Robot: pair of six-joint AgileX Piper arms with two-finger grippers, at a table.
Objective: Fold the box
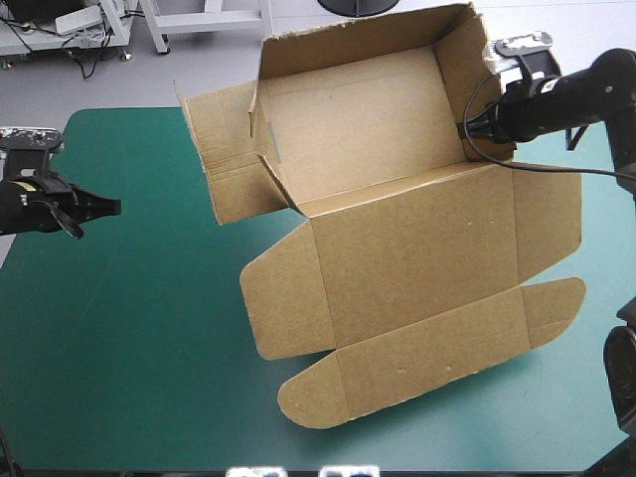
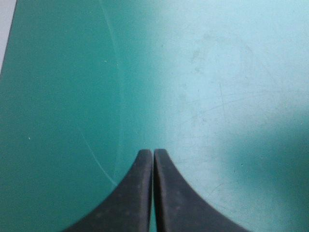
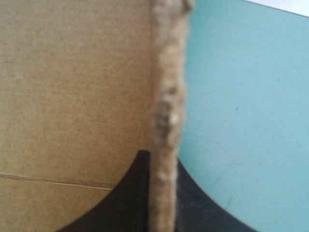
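We see the box (image 1: pixel 407 258) right of the table's (image 1: pixel 119 348) middle, walls raised at its far end, lid flat toward the near edge. The right pincer (image 1: pixel 467 129) is clamped on the box's right wall. The left pincer (image 1: pixel 107 207) is pressed together and empty, well apart; the box lies to its right, so we judge its reach long.

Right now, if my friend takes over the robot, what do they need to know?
Left gripper: shut, empty, over the teal-green cover, apart from the box.
Right gripper: shut on the box's right wall.
Done: the far and right walls stand raised.
Left to do: the left end flaps are spread outward, and the lid lies flat toward the near edge.
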